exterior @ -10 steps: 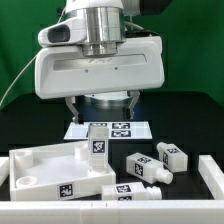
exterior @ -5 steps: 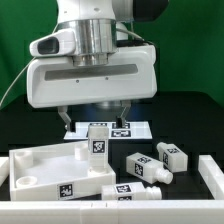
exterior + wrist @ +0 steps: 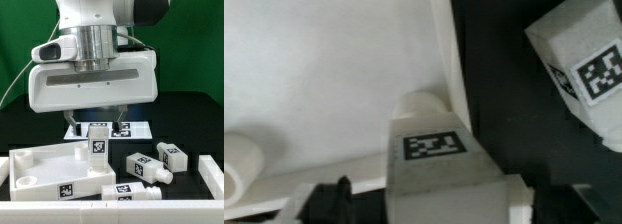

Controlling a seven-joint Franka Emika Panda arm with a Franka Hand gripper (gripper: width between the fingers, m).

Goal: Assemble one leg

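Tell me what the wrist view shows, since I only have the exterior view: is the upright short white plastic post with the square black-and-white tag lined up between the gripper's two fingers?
Observer: Yes, the short white leg stands midway between the dark fingers of the gripper.
Operator: Does it touch the tagged sheet behind it?
Observer: No, a strip of black table separates it from the thin flat white marker board.
Operator: Where is its foot?
Observer: At the rim of the large white square tray-like panel. I cannot tell whether it is inside or outside that rim.
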